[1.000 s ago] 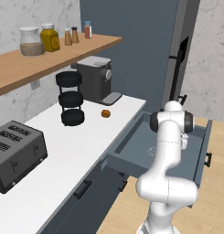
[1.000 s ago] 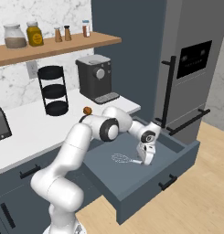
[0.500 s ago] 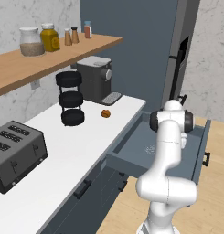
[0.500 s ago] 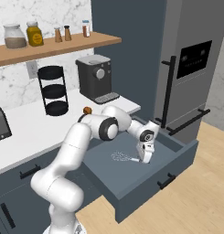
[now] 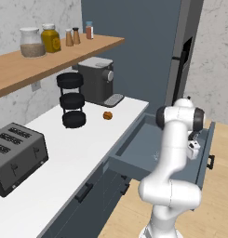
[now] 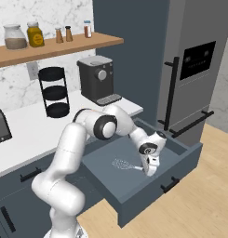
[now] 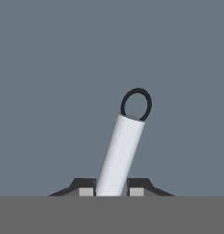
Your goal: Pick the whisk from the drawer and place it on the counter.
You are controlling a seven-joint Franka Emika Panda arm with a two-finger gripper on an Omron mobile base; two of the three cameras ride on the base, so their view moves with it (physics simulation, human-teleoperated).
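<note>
With the gripper [image 7: 111, 191] low inside the drawer [image 6: 180, 151], the grasp step looks to be the one in hand. Nearest, in the hand view, the whisk's pale handle runs up at a slant between the two dark fingertips [image 7: 86, 187], the left of which touches its side while a small gap shows on the right, so the fingers appear not yet plainly clamped on the handle, but on the very point of it. A dark hanging loop caps the far end of the handle, and the grey drawer floor lies behind.

From the right base view the whisk [image 6: 124, 164] lies flat on the drawer floor, its wire head pointing away from the gripper [image 6: 150, 170] toward the robot's side, with the hand standing over the handle end. Nothing shows it lifted yet.

My reading is that the next move calls for a straight rise clear of the drawer walls, then a swing over to the counter [image 5: 78, 148]. Further back on that white slab sit a small orange-brown fruit [image 5: 107, 115], a black tiered stand [image 5: 71, 100], a coffee machine [image 5: 97, 80] and a toaster [image 5: 15, 155], with open room between them.
</note>
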